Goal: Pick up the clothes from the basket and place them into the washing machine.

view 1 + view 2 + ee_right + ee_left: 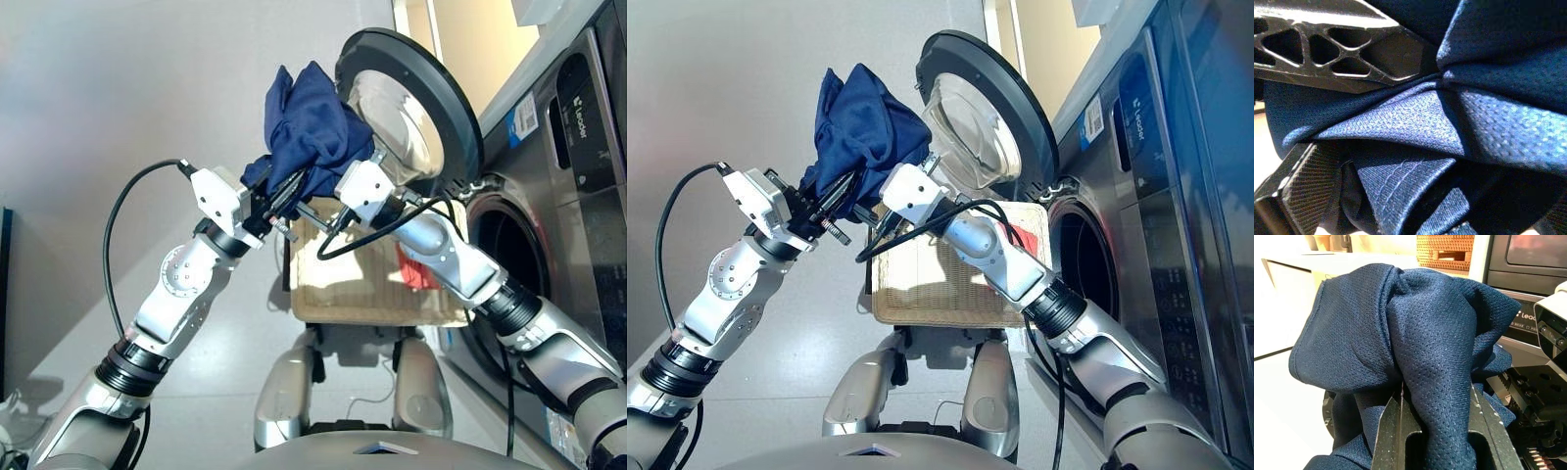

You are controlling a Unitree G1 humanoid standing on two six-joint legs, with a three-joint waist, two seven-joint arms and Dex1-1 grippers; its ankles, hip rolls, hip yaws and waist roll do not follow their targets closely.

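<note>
Both grippers were raised in front of me, meeting at one bundle: my left gripper (pixel 279 201) had its fingers pressed onto the dark navy garment (pixel 309 127), cloth bulging between them in the left wrist view, and my right gripper (pixel 328 201) reached in from 3 o'clock, its fingers open around folds of that cloth. Nearer to me, at 12 o'clock, lay the cream basket (pixel 343 294) with a red-orange garment (pixel 416 272) at its right rim. Farthest, at 2 o'clock, the washing machine (pixel 578 196) stood with its door (pixel 411 108) swung open.
</note>
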